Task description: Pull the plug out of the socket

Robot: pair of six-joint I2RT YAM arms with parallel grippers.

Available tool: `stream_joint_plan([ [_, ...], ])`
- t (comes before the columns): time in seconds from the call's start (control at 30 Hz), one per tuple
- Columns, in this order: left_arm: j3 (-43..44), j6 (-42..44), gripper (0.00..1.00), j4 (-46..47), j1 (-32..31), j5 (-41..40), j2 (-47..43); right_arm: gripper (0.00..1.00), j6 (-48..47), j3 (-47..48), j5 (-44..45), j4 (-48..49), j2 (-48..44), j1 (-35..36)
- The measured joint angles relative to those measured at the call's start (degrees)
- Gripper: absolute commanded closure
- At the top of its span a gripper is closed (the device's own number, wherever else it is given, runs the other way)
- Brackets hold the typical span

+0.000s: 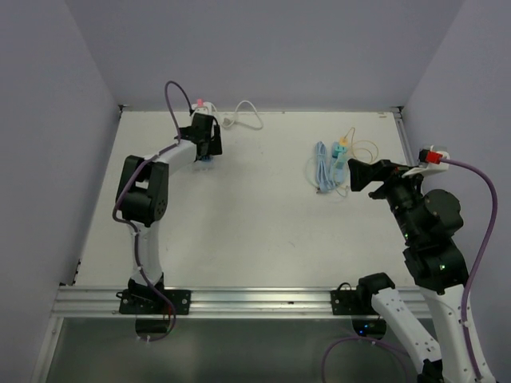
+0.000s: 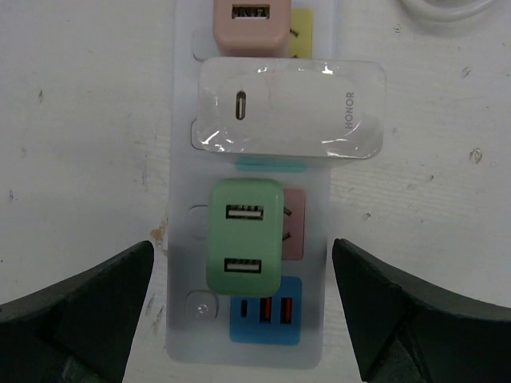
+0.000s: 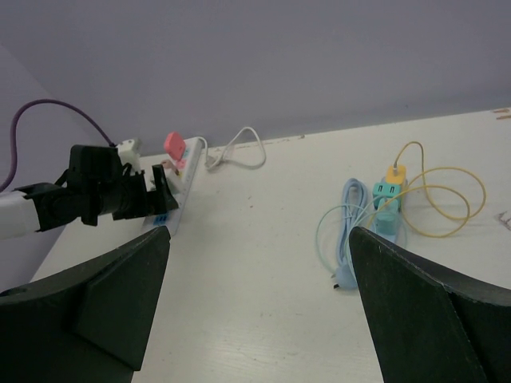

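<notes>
A white power strip (image 2: 184,120) lies at the table's back left. It carries a pink plug (image 2: 247,24), a white HONOR charger (image 2: 287,108) and a green USB plug (image 2: 245,235), with a blue USB panel (image 2: 263,309) at its near end. My left gripper (image 2: 242,255) is open above the strip, its fingers (image 2: 96,303) on either side of the green plug without touching it. In the top view the left gripper (image 1: 206,137) covers most of the strip. My right gripper (image 1: 355,175) is open and empty, raised over the table's right side, far from the strip (image 3: 180,191).
A coiled light-blue cable (image 1: 322,169), a teal adapter (image 1: 340,155) and a yellow cable (image 1: 363,148) lie right of the middle, just ahead of the right gripper. The strip's white cord (image 1: 247,112) loops along the back wall. Walls enclose the table on three sides.
</notes>
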Motion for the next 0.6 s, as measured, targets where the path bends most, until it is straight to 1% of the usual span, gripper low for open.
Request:
stream_joint_plan([
  [0.07,1.14,-0.02,0.07,0.02,-0.15,-0.37,1.57,0.01,0.00,0.00,0.00,0.00,0.00,0.02],
  [0.23,2.89,0.04,0.20,-0.48,-0.31,-1.29,4.55,0.01,-0.02,0.00,-0.02,0.00,0.00,0.02],
  [0.27,3.06,-0.02,0.25,-0.55,-0.39,-1.38,4.59,0.01,-0.02,0.00,-0.04,0.00,0.00,0.02],
  [0.33,3.13,-0.09,0.31,-0.59,-0.63,-1.60,4.68,0.01,-0.02,0.00,-0.04,-0.02,0.00,0.02],
  [0.37,3.13,-0.17,0.38,-0.61,-0.76,-1.79,4.68,0.01,-0.02,0.00,-0.04,-0.02,0.00,0.02],
  [0.43,2.84,-0.55,0.42,-0.44,-0.92,-2.08,4.63,0.01,-0.04,0.00,-0.07,-0.02,0.00,0.02],
  [0.47,2.36,-0.85,0.47,-0.15,-1.07,-2.21,4.37,0.01,-0.04,0.00,-0.11,-0.02,0.00,0.02],
  [0.5,1.64,-1.20,0.50,0.15,-1.22,-2.29,3.93,0.01,-0.07,0.00,-0.17,-0.02,0.00,0.02],
  [0.6,-2.34,-2.60,0.59,0.50,-2.03,-2.60,1.29,0.01,-0.04,-0.11,-0.66,0.00,0.00,0.02],
])
